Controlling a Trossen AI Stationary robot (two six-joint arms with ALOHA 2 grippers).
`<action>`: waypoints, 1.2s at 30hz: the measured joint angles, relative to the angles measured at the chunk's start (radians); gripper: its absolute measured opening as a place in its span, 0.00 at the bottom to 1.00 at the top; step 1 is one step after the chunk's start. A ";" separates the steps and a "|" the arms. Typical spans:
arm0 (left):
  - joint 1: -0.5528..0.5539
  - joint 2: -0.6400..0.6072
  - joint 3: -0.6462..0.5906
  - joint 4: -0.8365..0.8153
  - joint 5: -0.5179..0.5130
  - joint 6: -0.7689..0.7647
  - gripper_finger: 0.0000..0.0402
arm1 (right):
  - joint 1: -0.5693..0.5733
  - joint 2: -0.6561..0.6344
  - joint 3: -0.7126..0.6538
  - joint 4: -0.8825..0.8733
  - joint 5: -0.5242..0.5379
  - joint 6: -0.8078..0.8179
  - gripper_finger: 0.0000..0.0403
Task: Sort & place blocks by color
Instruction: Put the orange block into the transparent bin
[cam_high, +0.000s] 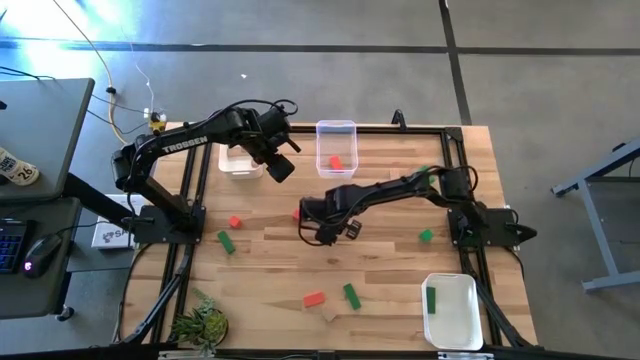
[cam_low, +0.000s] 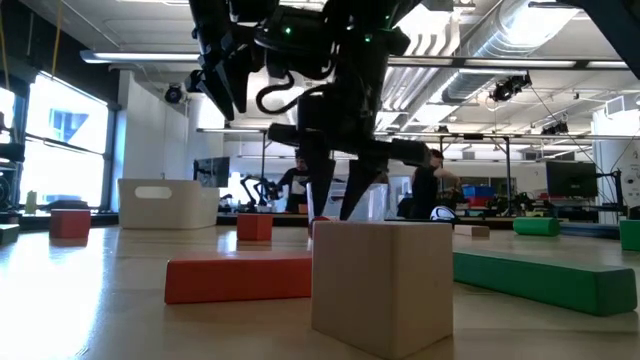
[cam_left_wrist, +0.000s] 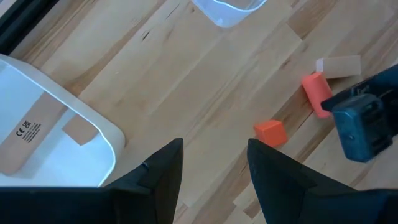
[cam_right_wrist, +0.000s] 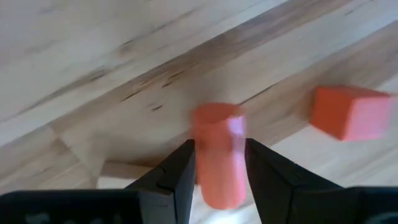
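Right gripper (cam_right_wrist: 216, 163) is sitting low over mid-surface, fingers straddling a red cylinder-like block (cam_right_wrist: 217, 163). Fingers are flanking both sides of it; can't tell if they're actually pinching or just bracketing it, so grip state is unclear. The block looks to be resting on the wooden surface (cam_high: 390, 260), not lifted, with a pale wood block (cam_left_wrist: 339, 65) lying just beside it and a red cube (cam_right_wrist: 349, 112) near on the same boards.

Left gripper (cam_left_wrist: 213, 165) is hanging near the white bin (cam_high: 240, 160) at the far left, fingers apart, nothing between them. That bin is holding a pale wood piece (cam_left_wrist: 79, 132).

Rest of the blocks are lying scattered: green bar (cam_high: 227, 241) near left, red bar (cam_high: 314, 298) and green bar (cam_high: 351, 294) toward the near edge, small green cube (cam_high: 426, 236) on the right. Clear bin (cam_high: 336, 147) at the far side is holding a red piece (cam_high: 335, 161); white bin (cam_high: 450, 310) near right is holding a green bar (cam_high: 431, 298).

Handling judgement: these blocks are looking light, rigid, painted smooth, so a little slippery. A round one is probably going to roll if nudged off-centre. Best to be pinching across the middle of its length, fingers square to the sides, and lifting straight up clear of the pale neighbour.
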 joint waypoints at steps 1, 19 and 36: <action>0.000 0.000 0.000 0.000 0.000 0.000 0.42 | -0.001 0.006 0.000 0.003 0.006 0.000 0.31; 0.000 0.000 0.000 0.005 -0.003 0.018 0.42 | -0.014 0.057 0.005 0.047 0.024 0.196 0.24; 0.028 0.000 0.000 0.006 -0.161 0.079 0.42 | -0.045 -0.023 -0.003 0.027 0.076 0.537 0.20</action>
